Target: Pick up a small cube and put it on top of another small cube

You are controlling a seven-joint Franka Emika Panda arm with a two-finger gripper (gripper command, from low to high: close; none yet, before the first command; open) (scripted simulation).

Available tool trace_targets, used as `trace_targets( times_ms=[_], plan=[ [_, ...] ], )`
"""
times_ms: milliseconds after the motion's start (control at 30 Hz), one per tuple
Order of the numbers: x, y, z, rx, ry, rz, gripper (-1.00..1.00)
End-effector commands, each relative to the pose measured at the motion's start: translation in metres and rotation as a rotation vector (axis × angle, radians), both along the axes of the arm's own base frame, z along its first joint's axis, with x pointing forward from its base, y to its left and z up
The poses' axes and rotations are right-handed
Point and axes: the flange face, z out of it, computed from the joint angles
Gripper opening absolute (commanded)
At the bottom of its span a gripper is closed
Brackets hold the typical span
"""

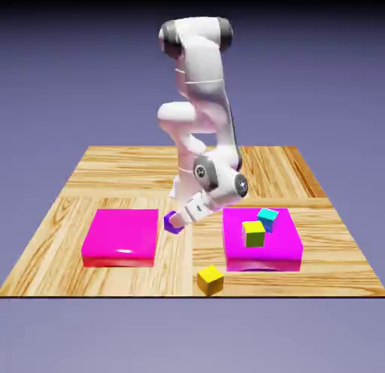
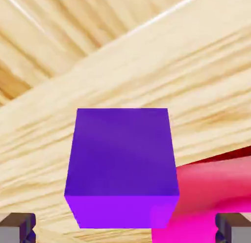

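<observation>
The yellow cube [image 1: 210, 280] sat at the table's [image 1: 113, 168] near edge, just before the right magenta block [image 1: 282, 247], which carried a yellow-green cube [image 1: 254, 234] and a cyan cube [image 1: 268, 217] — touching. Between the magenta blocks the gripper [image 1: 175, 222] hung with jaws wide, gripping nothing — the purple cube [image 2: 122, 163] lay between its fingertips [image 2: 18, 226].

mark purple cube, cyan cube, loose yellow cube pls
purple cube [image 2: 122, 154]: hand view, top face, between the open finger tips.
cyan cube [image 1: 268, 217]: exterior view, its middle, on the right magenta block.
yellow cube [image 1: 210, 280]: exterior view, its middle, on the table.
</observation>
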Motion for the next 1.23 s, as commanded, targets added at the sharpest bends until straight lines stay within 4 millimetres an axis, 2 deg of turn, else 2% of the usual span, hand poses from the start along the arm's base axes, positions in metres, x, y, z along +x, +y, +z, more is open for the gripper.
trace_targets(
  times_ms=[0, 33, 67, 233, 400, 533, 833, 900, 933, 1000, 1067, 1100, 1133, 1167, 1200],
  plan=[
    [-0.006, -0.006, -0.010, 0.003, 0.001, 0.000, 0.00],
    [-0.006, -0.006, -0.010, 0.003, 0.001, 0.000, -1.00],
    [-0.006, -0.006, -0.010, 0.003, 0.001, 0.000, -1.00],
    [0.016, 0.027, 0.042, 0.003, 0.001, 0.000, -1.00],
    [0.092, 0.056, 0.053, 0.076, -0.078, 0.166, -1.00],
    [0.141, 0.083, 0.064, 0.084, -0.078, 0.311, -1.00],
    [0.241, 0.145, 0.098, 0.073, -0.091, 0.590, -1.00],
    [0.254, 0.160, 0.103, 0.031, -0.043, 0.646, -1.00],
    [0.244, 0.159, 0.097, 0.003, 0.001, 0.640, -1.00],
    [0.243, 0.159, 0.097, 0.002, 0.002, 0.639, -1.00],
    [0.246, 0.124, 0.052, 0.001, 0.002, 0.639, -1.00],
    [0.245, 0.120, 0.046, 0.002, 0.002, 0.639, -1.00],
    [0.245, 0.120, 0.046, 0.002, 0.002, 0.639, 1.00],
    [0.245, 0.120, 0.046, 0.002, 0.002, 0.639, 1.00],
    [0.246, 0.137, 0.068, 0.001, 0.001, 0.639, 1.00]
  ],
)
